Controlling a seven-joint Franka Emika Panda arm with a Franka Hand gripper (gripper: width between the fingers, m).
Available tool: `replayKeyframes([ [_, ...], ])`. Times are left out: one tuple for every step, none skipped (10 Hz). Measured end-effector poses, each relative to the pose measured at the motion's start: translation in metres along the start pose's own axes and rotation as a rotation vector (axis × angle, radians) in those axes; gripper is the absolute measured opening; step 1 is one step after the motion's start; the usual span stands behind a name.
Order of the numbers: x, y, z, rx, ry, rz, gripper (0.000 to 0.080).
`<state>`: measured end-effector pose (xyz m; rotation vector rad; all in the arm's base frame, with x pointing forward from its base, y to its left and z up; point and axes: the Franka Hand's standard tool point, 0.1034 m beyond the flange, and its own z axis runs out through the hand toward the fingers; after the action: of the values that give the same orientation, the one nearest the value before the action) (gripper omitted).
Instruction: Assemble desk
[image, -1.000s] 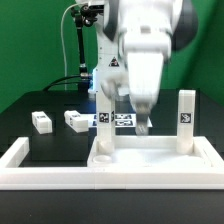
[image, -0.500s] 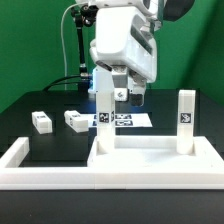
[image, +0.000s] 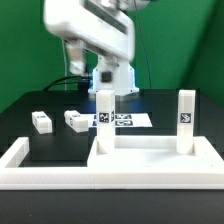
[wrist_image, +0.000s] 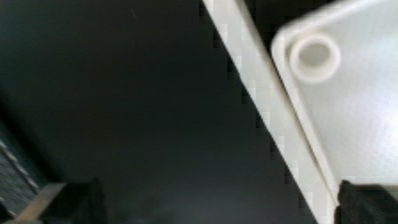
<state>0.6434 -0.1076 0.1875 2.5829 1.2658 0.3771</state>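
You see an all-white tabletop panel (image: 150, 152). First upright leg (image: 103, 135) and second upright leg (image: 186, 135): white, with black-and-white square tags. First loose leg (image: 41, 122) and second loose leg (image: 75, 120): white, dark-marked. Marker board (image: 125, 120): white with black tags. Barrier wall (image: 50, 172) white, table (image: 60, 140) black, backdrop (image: 25, 60) green, arm (image: 95, 30) white.

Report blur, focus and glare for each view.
Exterior view: the arm is smeared by motion blur, while the tabletop and upright legs are sharp; lighting is even and the whites are bright without glare. Wrist view: soft throughout, with the round hole fuzzy-edged and the black table nearly featureless.
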Motion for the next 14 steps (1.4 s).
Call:
replayKeyframes([
  [-0.008,0.002,0.001,0.000,0.000,0.069,0.0649],
  [-0.003,-0.001,0.002,0.003,0.002,0.150,0.0649],
  [-0.002,-0.002,0.002,0.005,0.006,0.216,0.0649],
  [-0.002,-0.002,0.002,0.006,0.007,0.257,0.0649],
  [-0.003,-0.003,0.003,0.010,0.009,0.342,0.0649],
  [-0.023,-0.018,0.010,0.021,0.024,0.438,0.0649],
  [-0.054,-0.029,0.016,0.050,0.001,0.453,0.0649],
  [-0.081,-0.034,0.018,0.031,0.005,0.528,0.0649],
  [-0.105,-0.051,0.022,0.043,-0.015,0.601,0.0649],
  [-0.113,-0.058,0.020,0.052,-0.024,0.611,0.0649],
  [-0.111,-0.057,0.020,0.053,-0.023,0.610,0.0649],
  [-0.107,-0.061,0.021,0.074,-0.033,0.615,0.0649],
  [-0.108,-0.060,0.021,0.073,-0.033,0.615,0.0649],
  [-0.107,-0.062,0.022,0.080,-0.037,0.621,0.0649],
])
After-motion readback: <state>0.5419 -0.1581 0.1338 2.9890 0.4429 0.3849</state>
